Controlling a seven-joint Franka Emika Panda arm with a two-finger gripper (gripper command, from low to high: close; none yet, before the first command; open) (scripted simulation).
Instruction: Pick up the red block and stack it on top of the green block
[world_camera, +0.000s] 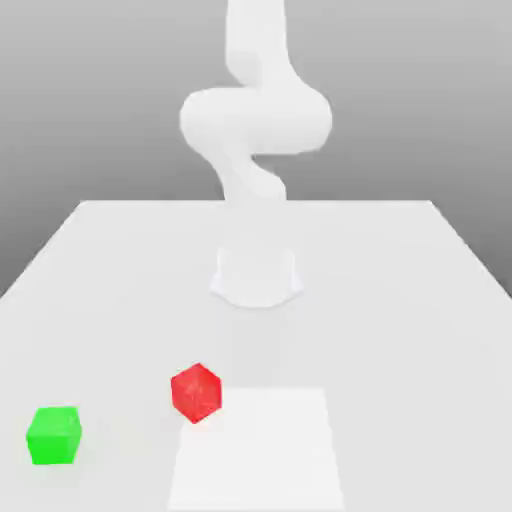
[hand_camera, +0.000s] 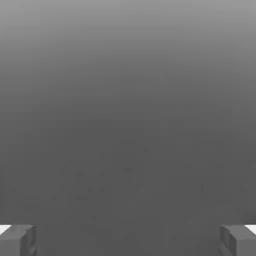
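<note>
Jaws (hand_camera: 128, 241) gape wide and empty; pale table (world_camera: 400, 340) stands before a grey backdrop (world_camera: 400, 90).

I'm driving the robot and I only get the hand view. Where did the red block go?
Observer: The red block is sitting on the table, by a corner of the pale patch.
Operator: Okay! My fingers are wide apart. Where's the green block?
Observer: In the exterior view, the green block is on the table too, farther to that view's left than the red one.
Operator: Are they touching each other?
Observer: No, there's bare table between them.
</note>
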